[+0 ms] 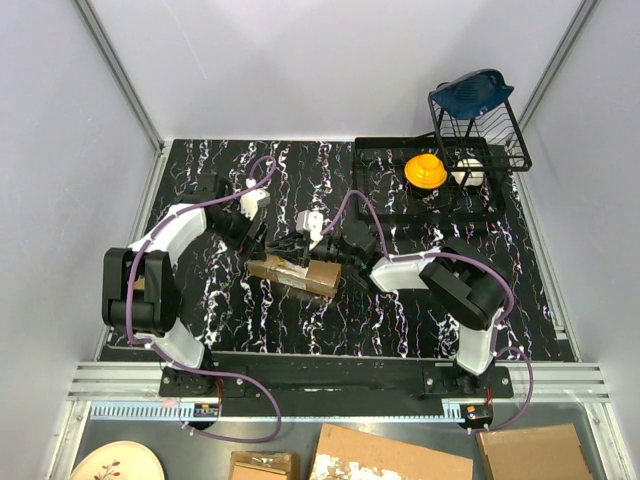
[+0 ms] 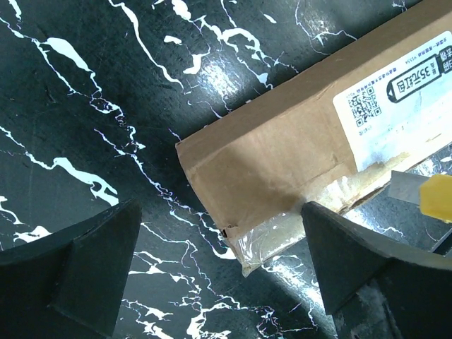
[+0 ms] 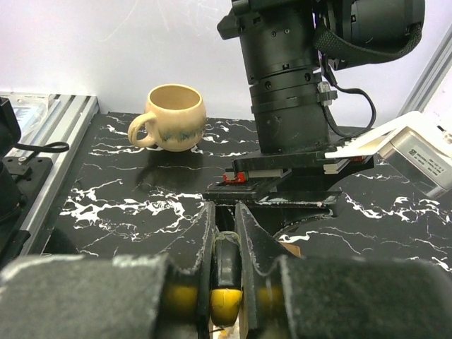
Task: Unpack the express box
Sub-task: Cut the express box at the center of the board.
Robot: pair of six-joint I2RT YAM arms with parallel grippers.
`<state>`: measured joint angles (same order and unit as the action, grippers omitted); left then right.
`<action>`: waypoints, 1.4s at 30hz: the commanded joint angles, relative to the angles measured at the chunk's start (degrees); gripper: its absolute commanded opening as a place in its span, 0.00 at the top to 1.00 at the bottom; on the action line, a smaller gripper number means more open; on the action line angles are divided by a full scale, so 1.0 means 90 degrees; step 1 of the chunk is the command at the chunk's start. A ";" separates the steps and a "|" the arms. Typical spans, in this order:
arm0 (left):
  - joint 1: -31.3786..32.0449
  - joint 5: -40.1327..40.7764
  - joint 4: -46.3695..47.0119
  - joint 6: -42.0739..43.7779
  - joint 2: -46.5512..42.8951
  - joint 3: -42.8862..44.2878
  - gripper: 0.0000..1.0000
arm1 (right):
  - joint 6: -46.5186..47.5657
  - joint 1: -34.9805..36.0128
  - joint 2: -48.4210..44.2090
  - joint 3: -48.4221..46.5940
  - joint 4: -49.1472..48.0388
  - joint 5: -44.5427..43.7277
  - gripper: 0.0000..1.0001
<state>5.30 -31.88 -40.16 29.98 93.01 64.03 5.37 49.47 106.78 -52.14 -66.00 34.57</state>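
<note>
The express box point(image 1: 296, 273), a small brown carton with clear tape and a white label, lies at the middle of the black marble table. In the left wrist view its taped end point(image 2: 282, 155) sits between and just past my wide-open left fingers point(image 2: 78, 272). My left gripper point(image 1: 258, 243) hovers over the box's left end, empty. My right gripper point(image 1: 298, 247) is shut on a yellow-and-black utility knife point(image 3: 227, 272) above the box top. The knife's blade and yellow body point(image 2: 432, 194) show at the box's taped seam.
A beige mug point(image 3: 171, 116) stands at the table's left side. A black wire dish rack point(image 1: 470, 150) with a yellow item point(image 1: 425, 170) and a blue lid stands at the back right. Torn cardboard pieces point(image 1: 390, 455) and a plate point(image 1: 115, 462) lie below the near rail.
</note>
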 commanded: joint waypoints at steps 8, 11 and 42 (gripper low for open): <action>0.0007 0.0026 0.0322 0.0185 0.0222 0.0102 0.03 | -0.0088 0.0060 0.0313 -0.0300 -0.0821 0.0056 1.00; -0.0003 0.0046 0.0322 0.0195 0.0270 0.0122 0.05 | -0.0254 0.0060 0.0284 -0.0252 -0.0986 0.0027 1.00; -0.0003 0.0134 0.0341 0.0214 0.0388 0.0122 0.09 | -0.0830 0.0050 0.0518 0.0051 -0.1329 -0.0198 1.00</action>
<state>5.26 -33.04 -40.56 29.98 94.98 64.79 -2.50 49.52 111.74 -51.68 -73.89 33.93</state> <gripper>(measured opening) 0.912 0.162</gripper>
